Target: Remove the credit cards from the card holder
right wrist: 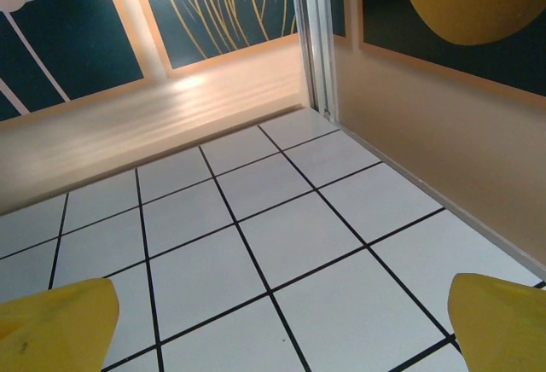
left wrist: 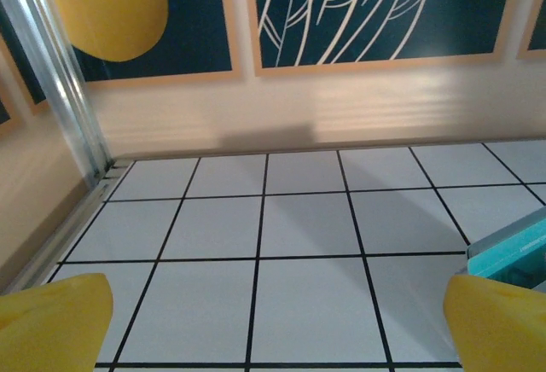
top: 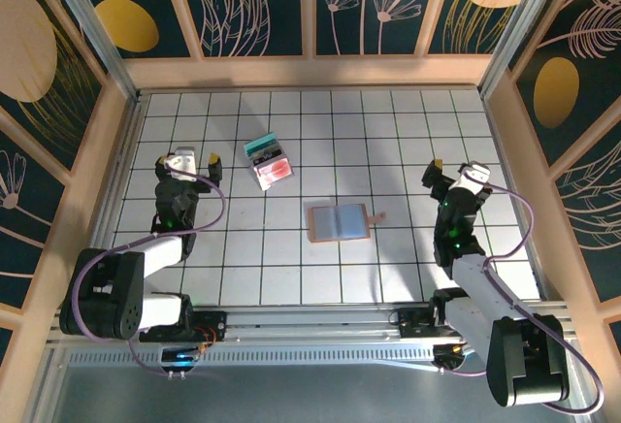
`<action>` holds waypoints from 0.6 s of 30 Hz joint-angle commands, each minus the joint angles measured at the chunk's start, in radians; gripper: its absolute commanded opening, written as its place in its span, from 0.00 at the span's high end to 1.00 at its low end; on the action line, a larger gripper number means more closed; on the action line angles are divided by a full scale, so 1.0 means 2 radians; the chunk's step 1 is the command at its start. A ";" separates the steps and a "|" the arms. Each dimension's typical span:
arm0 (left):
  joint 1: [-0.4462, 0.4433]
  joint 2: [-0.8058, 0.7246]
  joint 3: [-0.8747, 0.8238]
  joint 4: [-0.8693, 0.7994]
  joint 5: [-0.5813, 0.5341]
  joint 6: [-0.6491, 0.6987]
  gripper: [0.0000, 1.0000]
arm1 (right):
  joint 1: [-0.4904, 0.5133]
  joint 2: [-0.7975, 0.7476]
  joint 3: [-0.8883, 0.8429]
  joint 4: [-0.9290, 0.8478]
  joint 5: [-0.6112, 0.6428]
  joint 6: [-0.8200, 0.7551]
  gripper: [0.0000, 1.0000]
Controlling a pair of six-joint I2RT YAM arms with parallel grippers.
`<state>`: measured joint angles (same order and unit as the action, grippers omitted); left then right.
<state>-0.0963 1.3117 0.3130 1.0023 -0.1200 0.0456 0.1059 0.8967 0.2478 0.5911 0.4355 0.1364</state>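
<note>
A wallet-like case (top: 340, 221) lies open and flat near the middle of the table, blue-grey inside, with its small tab pointing right. The card holder with the credit cards (top: 270, 163) in it, teal on the far side and pink-red on the near side, lies on the tiles to its upper left. My left gripper (top: 187, 162) hovers open left of the card holder. In the left wrist view the gripper (left wrist: 273, 329) has nothing between its yellow fingertips (left wrist: 51, 321), and a teal card edge (left wrist: 512, 248) shows at the right. My right gripper (top: 456, 171) stands open to the right of the case, and in its wrist view the gripper (right wrist: 277, 329) holds nothing.
The white tiled table (top: 320, 277) is boxed in by low tan walls (top: 310, 72) at the back and on both sides. A metal corner post (right wrist: 316, 39) rises ahead of the right gripper. Purple cables loop beside both arm bases.
</note>
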 commanded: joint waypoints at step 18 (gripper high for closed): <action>0.004 -0.027 -0.069 0.038 -0.034 0.009 0.01 | -0.010 -0.009 -0.025 0.034 -0.014 0.017 0.01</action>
<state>-0.0963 1.2579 0.1898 1.0008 -0.1844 0.0750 0.0967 0.8925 0.2062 0.6079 0.4164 0.1593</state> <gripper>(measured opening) 0.988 0.992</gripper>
